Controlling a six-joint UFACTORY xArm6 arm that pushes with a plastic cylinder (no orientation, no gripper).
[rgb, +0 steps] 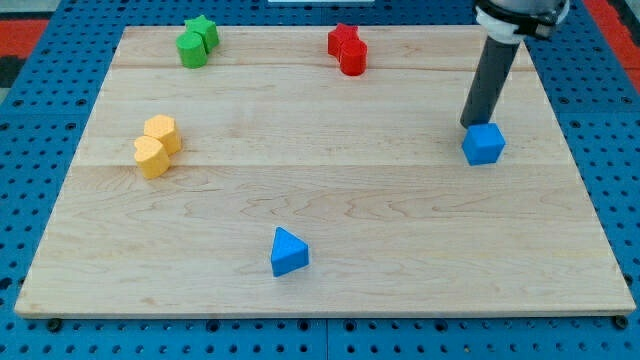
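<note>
1. You have a pale wooden table (330, 200) filling most of the view, lying on a blue perforated surface (40, 330) that shows at the view's left, right and bottom edges. Every place below is given relative to this table.
2. Your dark rod (492, 85) comes down from the view's top right, over the table's right part. There is no tool on it that opens or closes; it ends in a plain tip.
3. Your tip (471, 124) sits on the table near its right edge, about a third of the way down from its far edge. It rests right at the upper left corner of the blue cube (484, 143); you cannot tell whether they touch or are just apart.
4. The blue cube stands on the right part of the table, well apart from all other blocks.
5. You see two green blocks near the table's far left corner: a green star (203, 31) and a rounder green block (192, 49) touching it on the near side.
6. Two red blocks lie near the table's far edge, a little right of its middle: a red star (344, 40) with a rounder red block (353, 58) touching it.
7. Two yellow blocks lie touching on the table's left part, about mid-depth: a yellow hexagon-like block (161, 132) and a yellow heart-like block (151, 157).
8. A blue triangle (288, 252) lies alone near the table's near edge, slightly left of centre.
</note>
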